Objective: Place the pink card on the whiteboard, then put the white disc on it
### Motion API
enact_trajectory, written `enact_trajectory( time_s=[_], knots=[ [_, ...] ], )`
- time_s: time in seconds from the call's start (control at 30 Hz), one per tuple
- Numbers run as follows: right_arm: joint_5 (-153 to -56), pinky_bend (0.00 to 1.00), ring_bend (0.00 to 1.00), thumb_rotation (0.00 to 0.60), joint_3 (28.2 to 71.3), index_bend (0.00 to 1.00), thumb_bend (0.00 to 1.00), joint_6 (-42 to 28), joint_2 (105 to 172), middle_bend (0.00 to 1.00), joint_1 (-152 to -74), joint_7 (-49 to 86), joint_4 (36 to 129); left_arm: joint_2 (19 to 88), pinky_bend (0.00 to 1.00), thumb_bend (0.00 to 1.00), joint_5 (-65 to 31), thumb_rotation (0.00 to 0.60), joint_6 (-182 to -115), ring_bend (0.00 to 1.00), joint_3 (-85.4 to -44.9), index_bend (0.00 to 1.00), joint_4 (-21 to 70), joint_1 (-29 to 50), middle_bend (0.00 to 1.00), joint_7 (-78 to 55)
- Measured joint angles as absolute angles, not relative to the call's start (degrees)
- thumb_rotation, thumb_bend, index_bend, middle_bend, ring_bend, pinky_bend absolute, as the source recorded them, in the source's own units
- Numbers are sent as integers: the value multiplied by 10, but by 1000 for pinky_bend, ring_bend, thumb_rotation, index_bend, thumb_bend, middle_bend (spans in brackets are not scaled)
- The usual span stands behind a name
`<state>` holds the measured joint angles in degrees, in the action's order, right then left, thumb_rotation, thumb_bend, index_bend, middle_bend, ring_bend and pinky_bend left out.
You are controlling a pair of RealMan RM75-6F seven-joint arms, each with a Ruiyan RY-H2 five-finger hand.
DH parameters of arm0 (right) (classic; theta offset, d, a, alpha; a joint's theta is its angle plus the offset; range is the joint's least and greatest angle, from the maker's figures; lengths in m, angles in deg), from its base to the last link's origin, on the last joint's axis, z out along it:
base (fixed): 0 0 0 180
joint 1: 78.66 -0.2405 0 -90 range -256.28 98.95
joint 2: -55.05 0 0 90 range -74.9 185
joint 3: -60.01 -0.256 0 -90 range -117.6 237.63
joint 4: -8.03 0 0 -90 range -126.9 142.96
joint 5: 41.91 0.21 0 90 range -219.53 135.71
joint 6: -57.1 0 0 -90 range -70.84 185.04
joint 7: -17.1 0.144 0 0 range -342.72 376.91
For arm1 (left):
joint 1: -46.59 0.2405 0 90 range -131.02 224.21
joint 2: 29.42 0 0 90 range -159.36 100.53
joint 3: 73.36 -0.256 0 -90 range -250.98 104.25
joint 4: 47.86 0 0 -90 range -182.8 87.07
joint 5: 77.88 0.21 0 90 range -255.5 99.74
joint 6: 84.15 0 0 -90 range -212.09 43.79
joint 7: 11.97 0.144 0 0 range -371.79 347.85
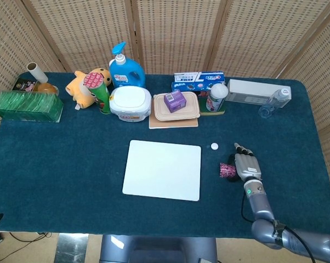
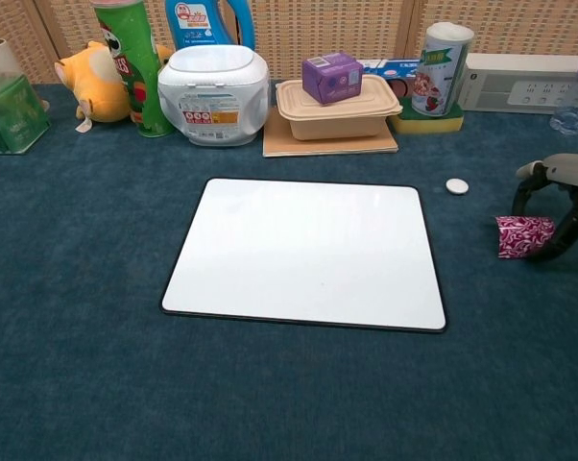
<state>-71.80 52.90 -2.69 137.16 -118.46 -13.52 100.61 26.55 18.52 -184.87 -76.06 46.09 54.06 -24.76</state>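
The whiteboard (image 1: 162, 170) (image 2: 303, 252) lies flat in the middle of the blue table. Just off its far right corner sits the small white disc (image 1: 214, 146) (image 2: 456, 185). Further right, my right hand (image 1: 247, 166) (image 2: 565, 204) pinches the right edge of the pink patterned card (image 1: 227, 170) (image 2: 524, 236). The card is tilted up off the cloth, a short way right of the whiteboard. A dark fingertip of my left hand shows at the left edge of the head view.
Along the back stand a green box (image 1: 27, 106), a plush toy (image 1: 83, 86), a chips can (image 1: 99, 90), a blue bottle (image 1: 126, 68), a white tub (image 1: 130, 102), a lunch box (image 1: 176, 107), a cup (image 1: 216, 97), a power strip (image 1: 251, 90) and a clear bottle (image 1: 273, 102).
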Motion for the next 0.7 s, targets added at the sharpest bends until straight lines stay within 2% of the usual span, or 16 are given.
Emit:
enact_trajectory(
  time_s=[0.4, 0.7],
  knots=[
    [-666, 0, 0, 600, 487, 418, 259, -56, 1366, 0, -1236, -198, 1085, 265, 0, 127, 183, 600, -1843, 0, -760, 0, 463, 539, 0, -245],
    [-566, 0, 0, 600, 437, 418, 259, -90, 1421, 0, -1319, -273, 1098, 262, 0, 128, 180, 600, -1841, 0, -760, 0, 464, 538, 0, -251]
  ],
)
